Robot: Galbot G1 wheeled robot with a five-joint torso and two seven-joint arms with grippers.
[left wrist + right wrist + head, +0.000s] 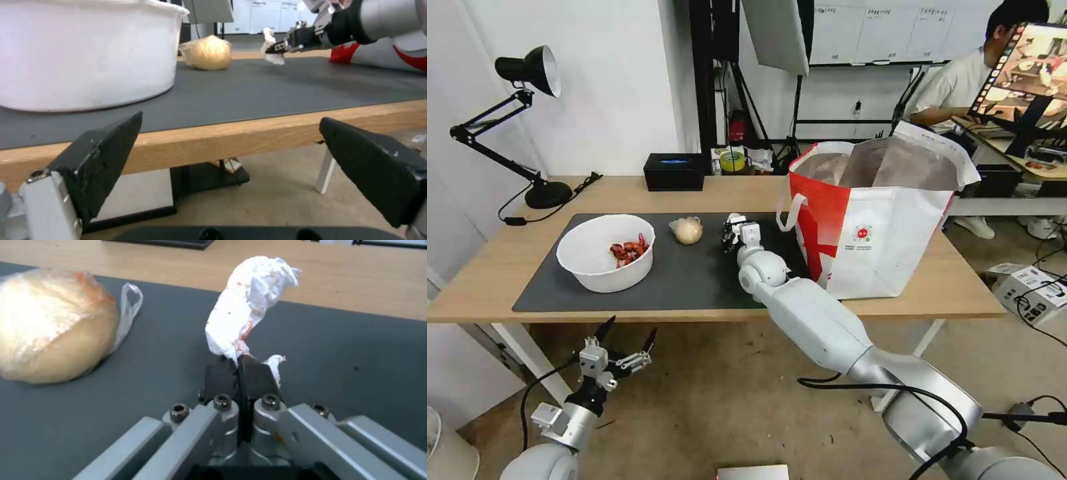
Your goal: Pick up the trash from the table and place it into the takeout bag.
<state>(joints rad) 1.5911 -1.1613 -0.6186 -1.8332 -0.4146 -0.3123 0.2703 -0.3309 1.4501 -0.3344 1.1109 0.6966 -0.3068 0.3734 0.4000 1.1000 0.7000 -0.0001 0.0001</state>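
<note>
Nearest, below the front edge of the worktop (707,193), the left claw (627,337) hangs with its two black fingers (100,160) spread wide, holding nothing and touching nothing. Its wrist view looks up across the worktop edge at the side wall of the bowl, a low angle the head view lacks.

On the dark grey mat (680,280) lie three pieces of trash. One white bowl (606,253) sits toward the robot's left; the head view shows the red shells (628,251) inside it, which the left wrist view does not reveal. One plastic-wrapped bun (688,231) rests farther back, near the mat's middle. One crumpled white tissue (249,303), smeared with orange-red stains that the right wrist view brings out, is pinched at its lower end by the right claw (240,368), whose fingers are pressed together on it, just beside the bun. In the left wrist view the tissue hangs slightly clear of the mat.

To the robot's right stands one takeout bag (887,227), upright and open-mouthed, its foil lining showing. At the worktop's far edge sits one black tissue box (674,171).
</note>
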